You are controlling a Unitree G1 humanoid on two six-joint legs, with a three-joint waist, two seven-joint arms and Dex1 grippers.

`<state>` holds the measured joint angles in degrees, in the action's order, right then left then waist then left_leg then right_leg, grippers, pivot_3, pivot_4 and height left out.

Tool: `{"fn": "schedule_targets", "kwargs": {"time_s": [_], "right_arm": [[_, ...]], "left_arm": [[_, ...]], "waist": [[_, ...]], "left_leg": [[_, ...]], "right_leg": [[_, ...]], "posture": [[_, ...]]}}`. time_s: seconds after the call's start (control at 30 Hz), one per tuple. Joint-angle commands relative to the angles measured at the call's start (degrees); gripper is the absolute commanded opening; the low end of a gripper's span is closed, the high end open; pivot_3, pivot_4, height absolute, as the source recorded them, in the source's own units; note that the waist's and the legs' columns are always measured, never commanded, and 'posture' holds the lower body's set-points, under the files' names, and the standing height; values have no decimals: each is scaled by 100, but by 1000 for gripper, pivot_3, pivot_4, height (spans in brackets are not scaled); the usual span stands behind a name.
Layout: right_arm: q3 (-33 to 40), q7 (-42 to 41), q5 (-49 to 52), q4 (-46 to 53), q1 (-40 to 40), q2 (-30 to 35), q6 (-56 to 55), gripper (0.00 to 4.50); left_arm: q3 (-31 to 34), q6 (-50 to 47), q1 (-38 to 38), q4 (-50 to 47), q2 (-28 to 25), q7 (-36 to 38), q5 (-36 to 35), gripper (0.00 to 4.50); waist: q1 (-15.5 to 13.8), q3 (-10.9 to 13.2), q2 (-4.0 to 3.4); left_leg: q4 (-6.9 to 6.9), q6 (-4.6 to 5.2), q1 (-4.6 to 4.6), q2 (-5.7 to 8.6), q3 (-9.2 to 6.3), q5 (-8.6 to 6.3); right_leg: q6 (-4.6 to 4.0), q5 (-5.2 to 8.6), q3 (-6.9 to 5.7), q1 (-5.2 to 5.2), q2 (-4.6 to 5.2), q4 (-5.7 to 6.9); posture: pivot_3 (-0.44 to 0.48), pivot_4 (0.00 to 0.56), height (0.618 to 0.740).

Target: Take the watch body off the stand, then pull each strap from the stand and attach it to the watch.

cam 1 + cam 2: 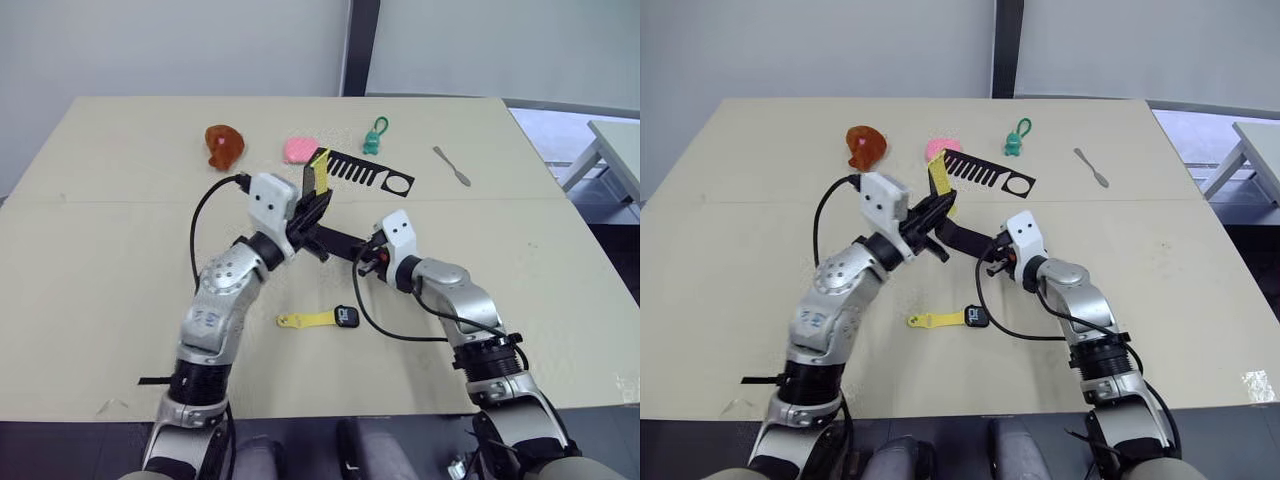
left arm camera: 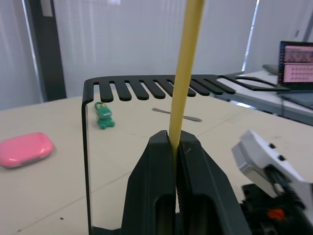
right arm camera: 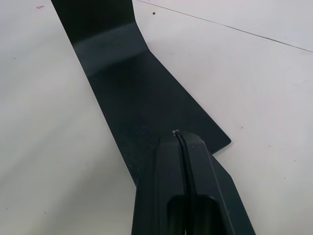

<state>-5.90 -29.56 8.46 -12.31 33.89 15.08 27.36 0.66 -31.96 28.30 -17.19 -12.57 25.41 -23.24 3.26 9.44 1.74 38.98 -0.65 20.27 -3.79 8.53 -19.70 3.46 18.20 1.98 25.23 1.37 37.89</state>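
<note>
The left gripper's (image 2: 174, 142) jaws are pressed together on a yellow strap (image 2: 185, 73), which rises straight out from between the fingertips and runs up past the comb-slotted top arm of the stand (image 1: 358, 171). The right gripper's (image 3: 180, 139) jaws are also closed, their tips lying flat against the stand's black base plate; whether they pinch the plate's edge or only press on it cannot be told.

The left arm rises from the near table edge, elbow bent, forearm angled up and inward so that its gripper (image 1: 312, 205) points toward the stand's upright. The right arm comes in from the other side, forearm low and nearly level above the table (image 1: 100, 250), its gripper (image 1: 365, 262) aimed at the base just below the left gripper.

On the near side of both jaws, on the tabletop between the two forearms, lies the watch body (image 1: 346, 317) with the second yellow strap (image 1: 306, 320) joined to it and stretching toward the left arm.

Beyond the left jaws sit a pink object (image 2: 25, 148), a teal keychain figure (image 2: 104, 115) and a grey spatula (image 2: 176, 114); a brown-orange object (image 1: 223, 145) lies further to the left.
</note>
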Motion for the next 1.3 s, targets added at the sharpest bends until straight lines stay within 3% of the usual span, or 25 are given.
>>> {"fn": "schedule_targets", "kwargs": {"time_s": [0.03,0.17,0.3,0.37,0.47,0.6,0.63,0.9,1.3], "right_arm": [[341,-275,365,580,-194,80,-281,0],[799,-740,1065,1756,-810,501,36,0],[1560,-1069,2216,2912,-1460,1005,747,0],[1902,-1141,2915,3348,-1650,1204,1214,834],[2525,-981,4851,4082,-1776,1469,2190,2214],[2561,-178,6460,4325,-1587,1421,2676,4189],[2489,17,6694,4347,-1519,1392,2706,4360],[1971,1055,7631,4359,-1077,1171,2489,4360],[1536,1125,7355,4417,-932,1199,2165,4360]], "left_arm": [[292,-657,76,-214,-518,927,-1011,69],[340,-1206,352,189,-1150,1929,-1718,69],[154,-1439,656,434,-1500,2586,-1947,69],[139,-1617,799,491,-1519,2746,-2133,0],[18,-2015,999,591,-1497,3051,-2490,0],[-228,-2149,1118,810,-1414,3329,-2561,0],[-274,-2177,1142,849,-1374,3373,-2584,0],[-456,-2014,1320,1056,-1146,3538,-2453,0],[-473,-1935,1192,826,-1104,3484,-2458,0]], "waist": [[-4,3,-5],[-36,7,-10],[-39,8,-10],[-38,8,-11],[-9,12,-16],[6,13,-17],[-2,13,-17],[-23,13,-16],[-17,13,-16]], "left_leg": [[0,0,1,0,-1,0],[1,0,9,3,-8,0],[1,1,9,6,-9,-1],[-4,0,7,5,-11,-1],[-3,0,7,4,-8,0],[-9,-1,2,0,-8,0],[-8,-2,2,0,-8,1],[-4,2,14,4,-11,-1],[-4,3,20,1,-12,0]], "right_leg": [[0,0,-1,1,0,-1],[0,0,-7,3,4,-6],[1,0,-8,1,4,-8],[1,0,-8,0,1,-11],[1,0,-2,1,-2,-9],[0,0,3,0,-8,-9],[0,0,4,1,-7,-9],[1,0,5,5,-2,-18],[1,0,4,12,-2,-16]], "posture": [[0,150,740],[0,150,740],[0,150,740],[0,150,740],[0,150,740],[0,150,740],[0,150,740],[0,150,740],[0,150,740]]}}
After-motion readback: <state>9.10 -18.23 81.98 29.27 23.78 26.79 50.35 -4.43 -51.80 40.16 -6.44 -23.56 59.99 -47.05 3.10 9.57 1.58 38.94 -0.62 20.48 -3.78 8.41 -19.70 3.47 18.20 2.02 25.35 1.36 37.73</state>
